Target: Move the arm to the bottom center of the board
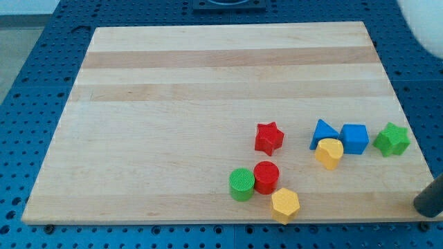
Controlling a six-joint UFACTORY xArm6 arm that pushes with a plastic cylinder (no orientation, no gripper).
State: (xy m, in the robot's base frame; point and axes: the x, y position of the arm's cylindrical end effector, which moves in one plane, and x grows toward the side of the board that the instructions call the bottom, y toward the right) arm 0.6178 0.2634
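We find my tip (430,206) at the view's bottom right, over the light wooden table's corner, well apart from the yellow hexagonal block (285,205); it has no fingers and holds nothing. Farther up sit the green cylinder (241,184), red cylinder (266,176) and red star (269,137).

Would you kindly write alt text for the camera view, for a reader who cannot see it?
My tip sits at the wooden board's bottom-right corner, apart from all blocks. Right of centre lie a red star, blue triangle, blue cube, green star, yellow block, green cylinder, red cylinder and yellow hexagon.
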